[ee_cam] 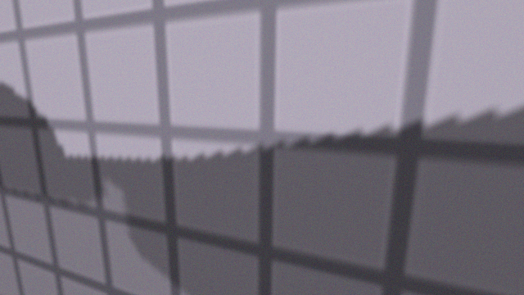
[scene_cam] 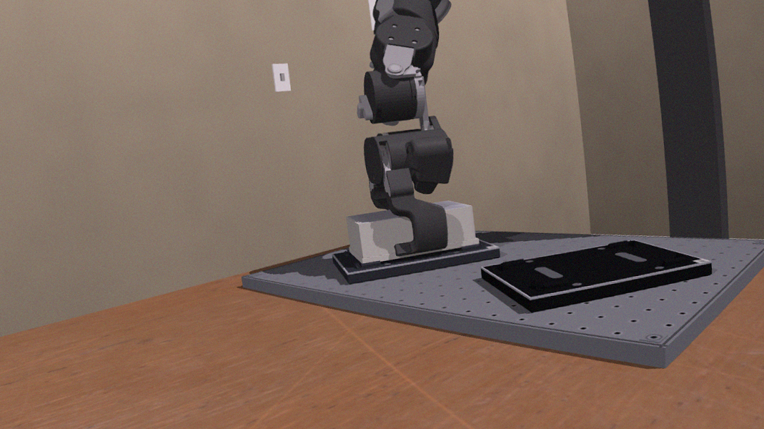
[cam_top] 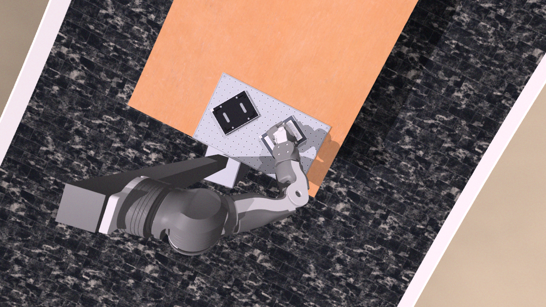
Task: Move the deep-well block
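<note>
The white deep-well block (cam_top: pixel 293 128) (scene_cam: pixel 368 239) sits in nest N1 (scene_cam: pixel 378 270), the dark nest on the far-left part of the grey hole plate (cam_top: pixel 244 143) (scene_cam: pixel 447 308). My gripper (cam_top: pixel 281 134) (scene_cam: pixel 422 234) reaches straight down over the block and is shut on it across its width; one dark finger lies against the block's facing side, the other is hidden behind it. The wrist view shows only the block's well grid (ee_cam: pixel 217 82), close and blurred. Nest N2 (cam_top: pixel 235 112) (scene_cam: pixel 590 270), black with two slots, lies empty on the plate's other half. I cannot make out the cut-off corner.
The hole plate lies on an orange table (cam_top: pixel 267 45) (scene_cam: pixel 136 402), near its edge by the arm's base. A dark upright column (scene_cam: pixel 685 81) stands behind the plate on N2's side. The arm's elbow (cam_top: pixel 297 192) hangs over the table's edge.
</note>
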`<action>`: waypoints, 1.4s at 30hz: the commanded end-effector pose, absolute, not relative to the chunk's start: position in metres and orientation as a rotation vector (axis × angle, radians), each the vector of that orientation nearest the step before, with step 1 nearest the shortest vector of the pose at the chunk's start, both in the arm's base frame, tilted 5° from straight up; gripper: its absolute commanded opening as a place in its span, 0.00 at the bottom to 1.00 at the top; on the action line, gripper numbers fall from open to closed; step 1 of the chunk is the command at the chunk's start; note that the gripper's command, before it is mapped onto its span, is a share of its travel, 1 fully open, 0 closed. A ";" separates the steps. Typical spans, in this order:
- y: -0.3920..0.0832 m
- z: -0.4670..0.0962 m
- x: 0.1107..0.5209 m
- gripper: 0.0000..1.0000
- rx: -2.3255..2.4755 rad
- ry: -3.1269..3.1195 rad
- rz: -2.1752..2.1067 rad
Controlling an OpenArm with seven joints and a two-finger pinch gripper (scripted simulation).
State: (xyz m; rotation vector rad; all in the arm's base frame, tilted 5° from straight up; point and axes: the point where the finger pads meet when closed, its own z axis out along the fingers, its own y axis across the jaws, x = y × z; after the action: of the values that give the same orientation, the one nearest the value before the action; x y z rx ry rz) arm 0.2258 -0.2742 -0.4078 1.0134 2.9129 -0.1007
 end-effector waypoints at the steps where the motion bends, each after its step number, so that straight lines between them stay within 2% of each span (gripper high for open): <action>1: -0.275 -0.397 0.228 0.00 1.025 2.905 -0.104; 4: -0.275 -0.378 0.228 0.00 1.027 2.902 -0.106; 16: -0.275 -0.378 0.228 0.00 1.027 2.902 -0.106; 21: -0.272 -0.347 0.228 0.00 1.024 2.905 -0.105; 33: -0.272 -0.347 0.228 0.00 1.024 2.905 -0.105; 38: -0.269 -0.316 0.226 0.00 1.025 2.903 -0.105; 42: -0.269 -0.316 0.226 0.00 1.025 2.903 -0.105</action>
State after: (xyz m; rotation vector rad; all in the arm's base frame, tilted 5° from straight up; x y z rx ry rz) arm 0.2260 -0.2690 -0.3170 1.0208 2.9039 -0.1002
